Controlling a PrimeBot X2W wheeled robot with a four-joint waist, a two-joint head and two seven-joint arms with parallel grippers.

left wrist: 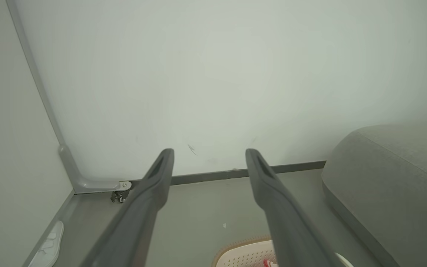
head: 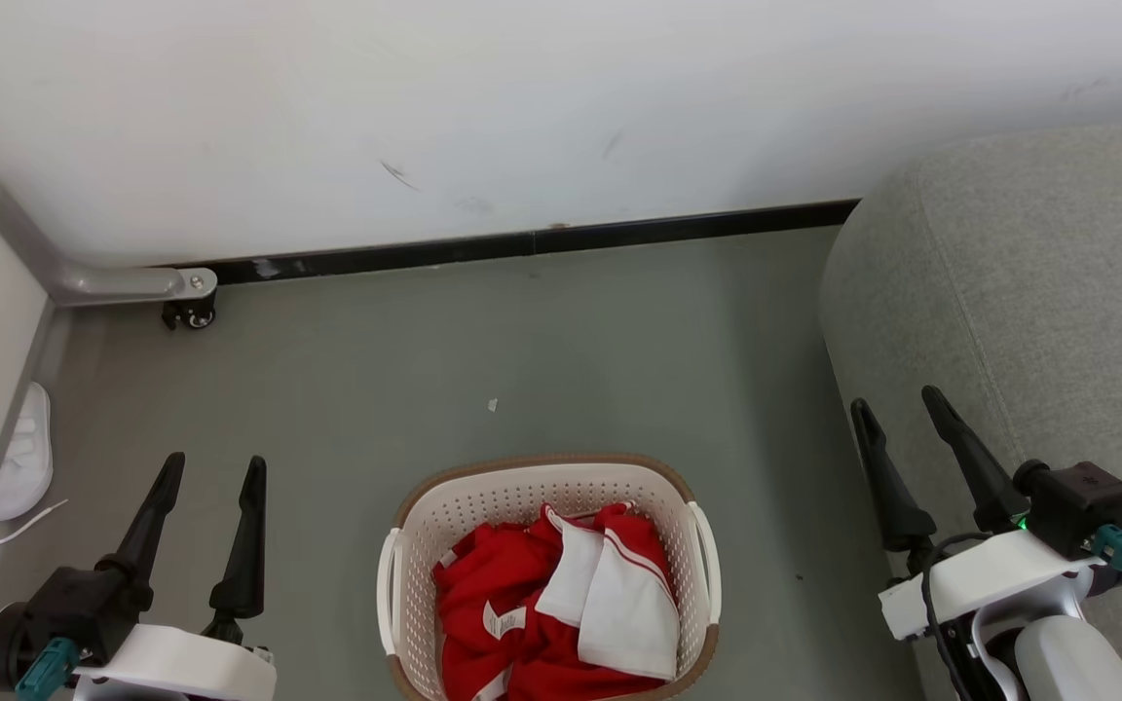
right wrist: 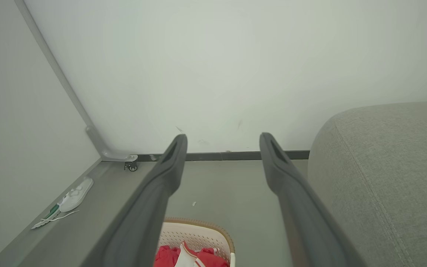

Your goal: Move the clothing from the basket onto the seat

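Left gripper and right gripper, both spread and empty, flank the basket; head view shows its clothing heaped, left wrist view a red sliver.

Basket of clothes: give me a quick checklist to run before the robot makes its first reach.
1. Left gripper open, holding nothing: ok.
2. Right gripper open, holding nothing: ok.
3. Basket upright on the floor, between the grippers: ok.
4. Red clothing lies uncovered in the basket: ok.
5. Sofa stands right of the basket, apart from it: ok.
6. Number of garments in the pile: cannot tell, they are bunched together.
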